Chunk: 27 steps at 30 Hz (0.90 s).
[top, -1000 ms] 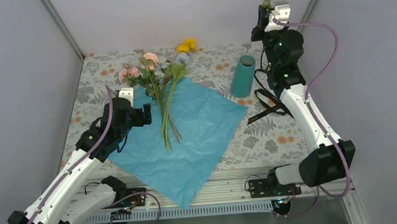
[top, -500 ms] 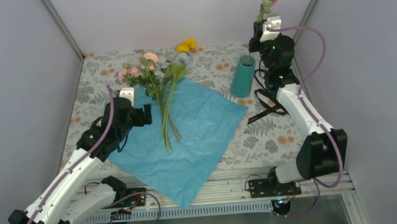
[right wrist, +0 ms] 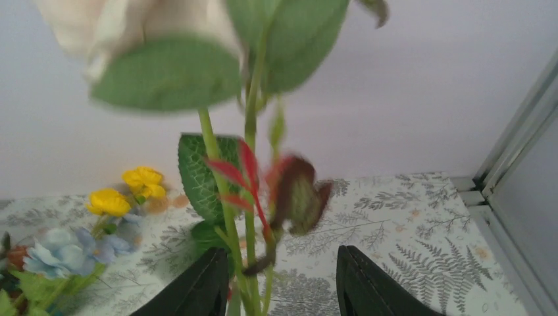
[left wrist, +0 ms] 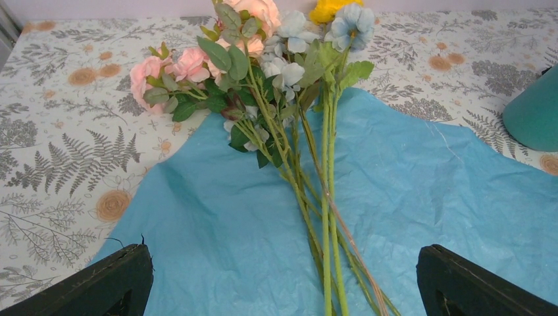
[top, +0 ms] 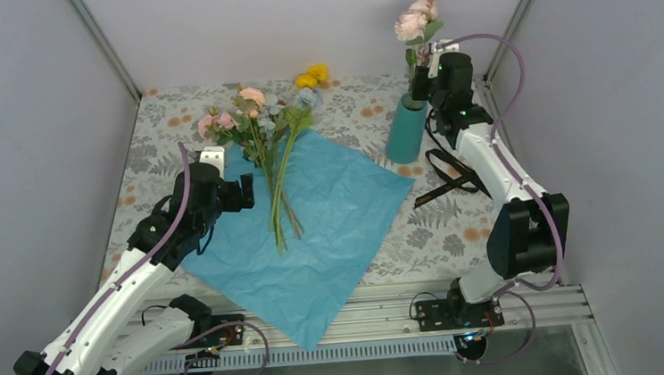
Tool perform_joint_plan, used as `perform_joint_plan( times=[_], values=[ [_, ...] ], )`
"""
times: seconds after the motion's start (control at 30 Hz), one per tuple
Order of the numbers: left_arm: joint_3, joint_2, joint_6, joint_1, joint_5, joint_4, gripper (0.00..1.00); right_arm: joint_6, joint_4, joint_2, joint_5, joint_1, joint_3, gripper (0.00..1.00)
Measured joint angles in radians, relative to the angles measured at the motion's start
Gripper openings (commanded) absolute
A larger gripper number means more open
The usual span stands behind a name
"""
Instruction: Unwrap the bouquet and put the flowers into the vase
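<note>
Rose (top: 411, 24) lowered to vase (top: 406, 132); R jaws parted round stem (right wrist: 252, 191), L jaws wide.

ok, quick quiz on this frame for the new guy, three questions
1. Which hand hovers open over the blue paper?
2. True or false: the blue paper is wrapped around the flowers.
3. The pink rose beside the right hand has its stem leading down to: A the vase, B the blue paper, C the tablecloth.
Key: 1 the left hand; 2 false, it lies flat under their stems; 3 A.
</note>
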Motion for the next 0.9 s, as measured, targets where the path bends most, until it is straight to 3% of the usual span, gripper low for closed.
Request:
perform_joint_plan(
  times=[0.2, 0.33, 0.53, 0.73, 0.9],
  values=[
    [0.0, -0.004, 0.0, 0.0, 0.0, 0.0, 1.0, 0.136, -0.23, -0.03, -0.032, 0.011, 0.162, 0.53],
    [0.0, -0.005, 0.0, 0.0, 0.0, 0.0, 1.0, 0.273, -0.298, -0.117, -0.083, 0.062, 0.119, 0.53],
    [0.0, -0.005, 0.0, 0.0, 0.0, 0.0, 1.0, 0.457, -0.279, -0.154, -0.121, 0.241, 0.008, 0.53],
    [0.0, -0.005, 0.0, 0.0, 0.0, 0.0, 1.0, 0.535, -0.169, 0.006, -0.152, 0.438, -0.018, 0.44],
    [0.0, -0.018, 0.0, 0.0, -0.013, 0.0, 1.0, 0.471, -0.169, 0.314, -0.166, 0.533, 0.166, 0.42]
  ],
)
